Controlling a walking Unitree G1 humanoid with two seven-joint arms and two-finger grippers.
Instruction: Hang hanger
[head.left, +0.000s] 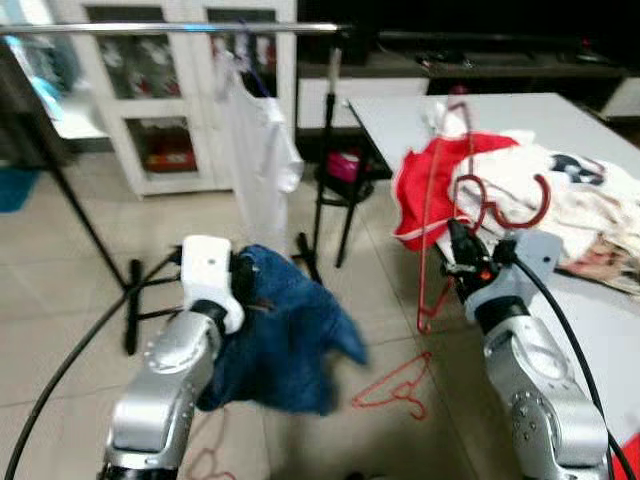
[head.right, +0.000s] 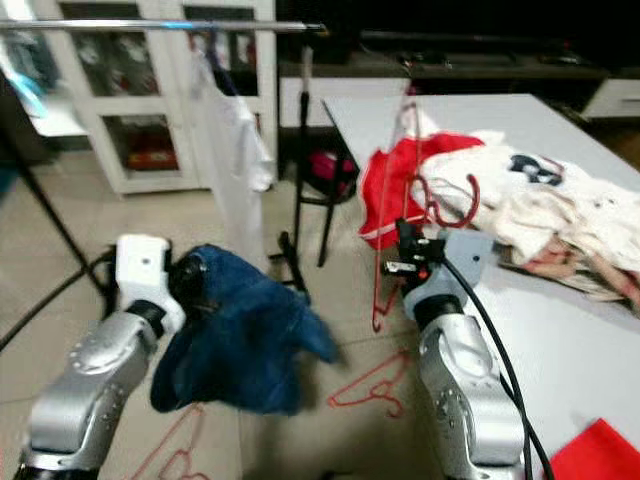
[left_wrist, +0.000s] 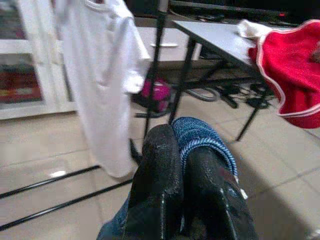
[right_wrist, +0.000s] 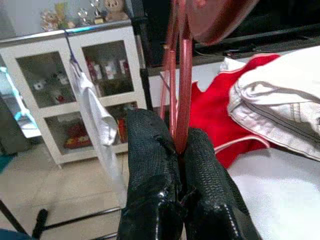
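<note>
The right gripper (right_wrist: 180, 150) is clamped on a red hanger (head.left: 432, 240), held above the floor just off the left edge of the white table (head.left: 560, 125). The hanger's long axis runs near vertical, its wire frame reaching both above and below the fingers. The left gripper (left_wrist: 182, 165) is closed on a blue garment (head.left: 290, 340) that droops below it. A white shirt (head.left: 258, 150) hangs on the metal rail (head.left: 150, 28). Another red hanger (head.left: 395, 388) lies on the floor between the arms
</note>
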